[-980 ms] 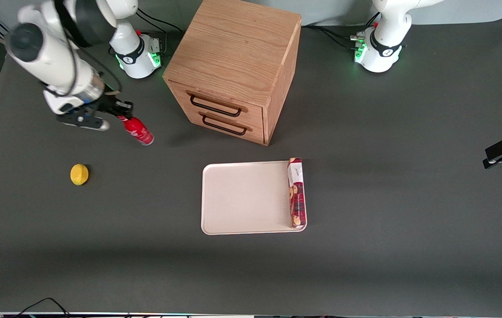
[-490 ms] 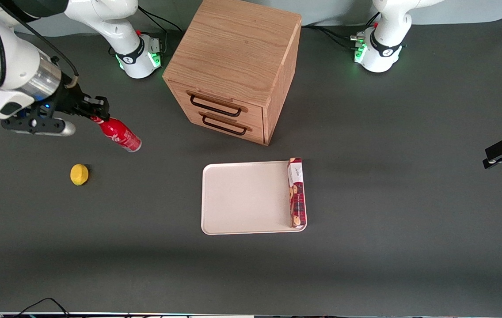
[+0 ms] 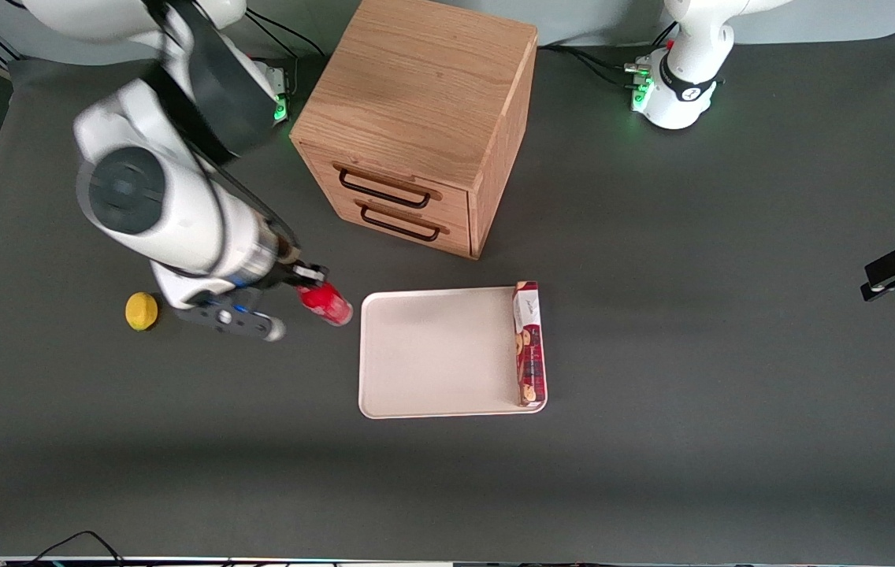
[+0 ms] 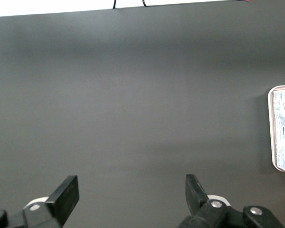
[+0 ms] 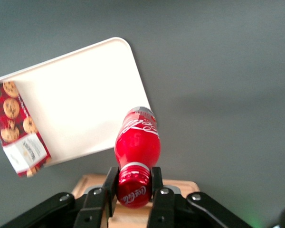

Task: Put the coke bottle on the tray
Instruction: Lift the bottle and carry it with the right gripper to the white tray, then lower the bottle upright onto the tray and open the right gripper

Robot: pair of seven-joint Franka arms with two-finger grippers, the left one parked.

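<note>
My gripper is shut on the red cap of the coke bottle and holds it in the air. The bottle hangs tilted, its silvery base just short of the tray's edge at the working arm's end. The cream-white tray lies in front of the wooden drawer cabinet, nearer the front camera. In the right wrist view the fingers clamp the cap, the bottle points down at the tray's rim, and the tray lies beneath it.
A long red biscuit box lies on the tray along the edge toward the parked arm's end. A wooden cabinet with two drawers stands farther from the camera. A yellow lemon lies on the table toward the working arm's end.
My gripper has carried the bottle from near the table's working-arm end toward the tray and nearer the front camera. The bottle now hangs at the tray's edge.
</note>
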